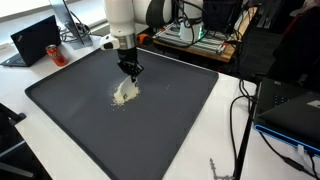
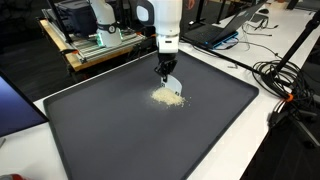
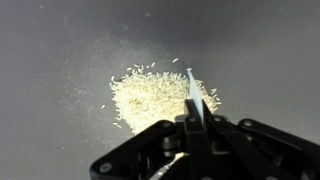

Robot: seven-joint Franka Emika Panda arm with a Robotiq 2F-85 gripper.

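Rice (image 3: 150,98) is piled at the middle of the dark mat (image 1: 170,120), beneath the thin blade (image 3: 189,85) clamped in the tool (image 3: 195,122). Grains could be scattered by a hasty sweep.

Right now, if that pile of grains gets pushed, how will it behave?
The pile of grains likely spreads rather than slides whole under the thin blade: strays already ring it. Grains look light, probably skittering on the smooth dark mat.
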